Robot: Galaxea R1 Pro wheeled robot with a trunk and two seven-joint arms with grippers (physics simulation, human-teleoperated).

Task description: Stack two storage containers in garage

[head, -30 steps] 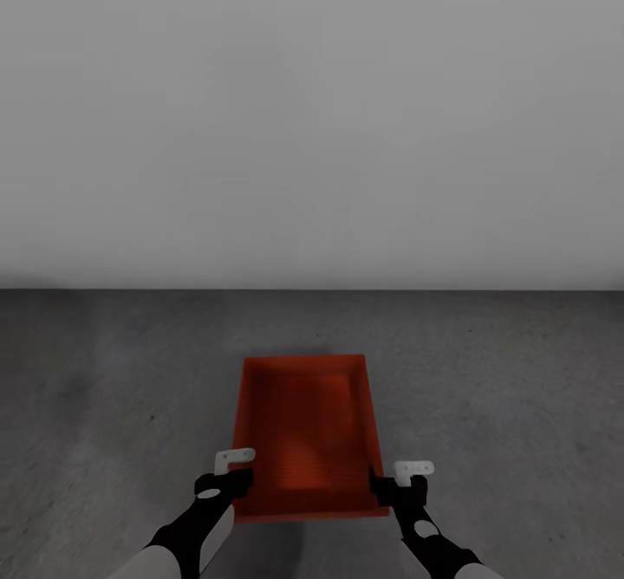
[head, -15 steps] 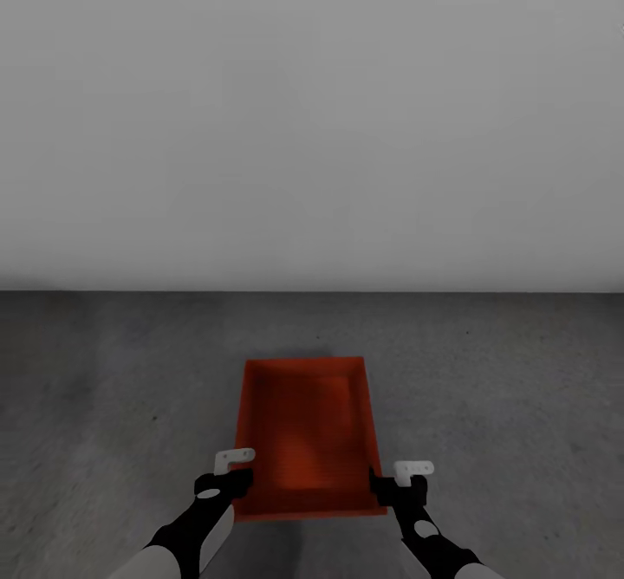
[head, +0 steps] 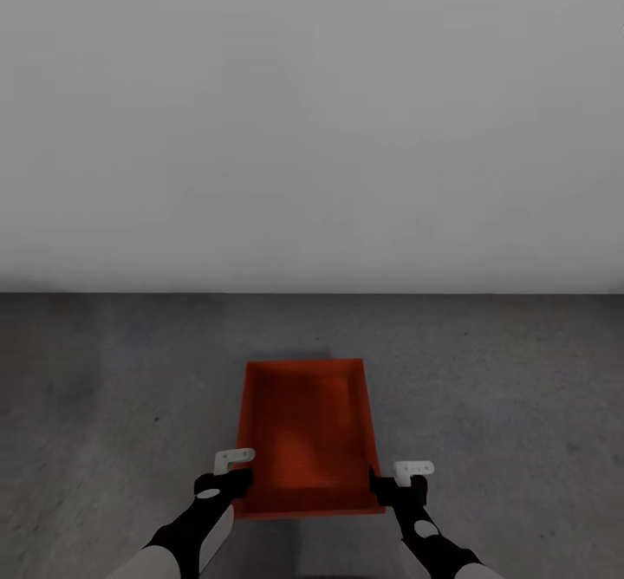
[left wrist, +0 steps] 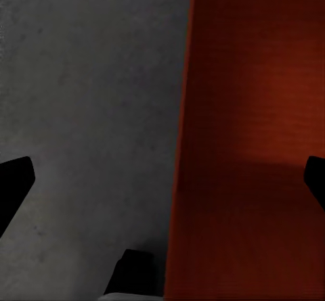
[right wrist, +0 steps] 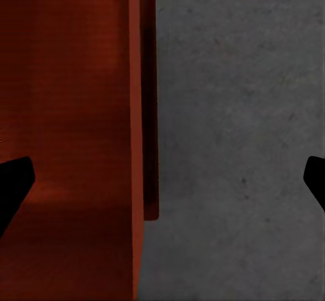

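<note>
Item: red-orange storage bin [head: 305, 436], open-topped, sitting between your two claws above the dark grey concrete floor [head: 104, 388]; whether its base is touching the floor, you cannot tell.

Left claw [head: 232, 475]: you are keeping it at the bin's left wall near the close corner. In the left wrist view its black fingers [left wrist: 13, 186] are standing wide apart, one over the floor, the other over the bin's [left wrist: 250, 145] inside, so the wall is lying between them, unclamped.

Right claw [head: 392, 484]: you are holding it at the bin's right wall near the close corner. In the right wrist view its fingers [right wrist: 13, 182] are likewise spread wide, straddling the bin's [right wrist: 68, 111] wall, with the floor [right wrist: 237, 145] on the outer side.

Backdrop: plain white wall [head: 312, 111] meeting the floor beyond the bin.
</note>
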